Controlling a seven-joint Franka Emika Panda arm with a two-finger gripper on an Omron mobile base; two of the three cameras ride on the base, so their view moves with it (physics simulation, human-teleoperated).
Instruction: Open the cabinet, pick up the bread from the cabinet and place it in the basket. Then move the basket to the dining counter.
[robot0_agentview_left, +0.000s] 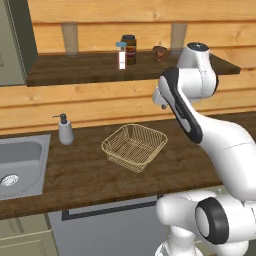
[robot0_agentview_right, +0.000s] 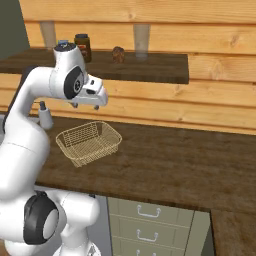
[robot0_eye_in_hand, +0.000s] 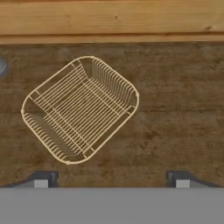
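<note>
The bread (robot0_agentview_left: 160, 52) (robot0_agentview_right: 118, 54), a small dark-brown lump, lies on the dark shelf (robot0_agentview_left: 75, 67) of the cabinet, right of a jar. The tan wire basket (robot0_agentview_left: 134, 146) (robot0_agentview_right: 89, 142) (robot0_eye_in_hand: 80, 109) stands empty on the wooden counter (robot0_eye_in_hand: 175, 109). My gripper (robot0_eye_in_hand: 111, 180) (robot0_agentview_right: 85, 104) (robot0_agentview_left: 160, 101) hangs above the counter, pointing down, well below the bread and just past the basket's near-right side. Its fingertips (robot0_eye_in_hand: 43, 179) are wide apart, so it is open with nothing between them.
On the shelf stand a dark brown lidded jar (robot0_agentview_left: 130, 48) (robot0_agentview_right: 82, 46) and a white bottle with a blue cap (robot0_agentview_left: 121, 55). A closed wall cabinet hangs at the left. A soap dispenser (robot0_agentview_left: 65, 130) and sink (robot0_agentview_left: 20, 165) lie left of the basket.
</note>
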